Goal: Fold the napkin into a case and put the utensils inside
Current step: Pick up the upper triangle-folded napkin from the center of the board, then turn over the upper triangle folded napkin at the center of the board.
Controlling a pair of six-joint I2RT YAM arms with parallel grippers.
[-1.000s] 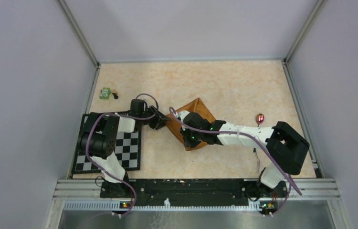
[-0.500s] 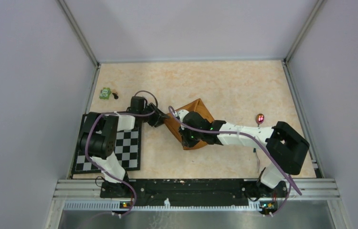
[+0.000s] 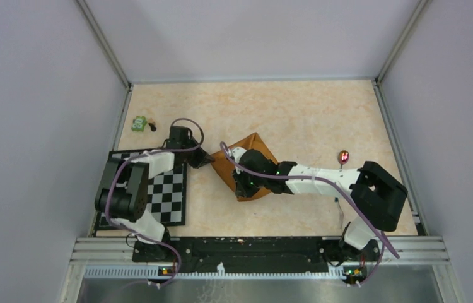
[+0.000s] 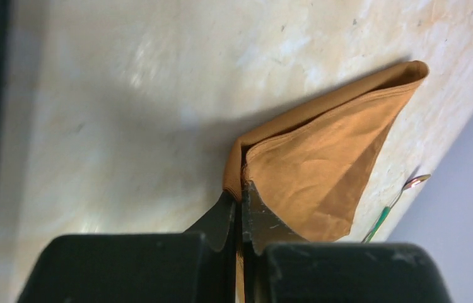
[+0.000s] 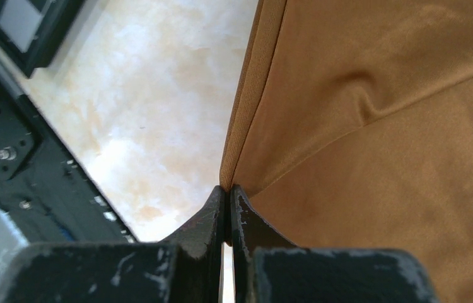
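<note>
The rust-orange napkin (image 3: 253,142) lies folded on the table, mid-left, partly under my right arm. My left gripper (image 3: 207,160) is shut on its left corner; in the left wrist view the cloth (image 4: 322,158) runs between the closed fingertips of that gripper (image 4: 241,189). My right gripper (image 3: 241,189) is shut on the napkin's near edge, and the right wrist view shows the hem (image 5: 379,126) pinched at that gripper's tips (image 5: 227,188). One utensil, with an iridescent head (image 3: 344,156), lies to the right of the napkin; the left wrist view shows this utensil (image 4: 404,189) beyond the cloth.
A black-and-white checkered mat (image 3: 164,196) lies at the near left under my left arm. A small green toy (image 3: 139,123) sits at the far left near the wall. Grey walls close in the table on three sides.
My left gripper has closed on the napkin's left corner and pulled slightly left. The napkin and my right gripper have shifted a little left with it.
</note>
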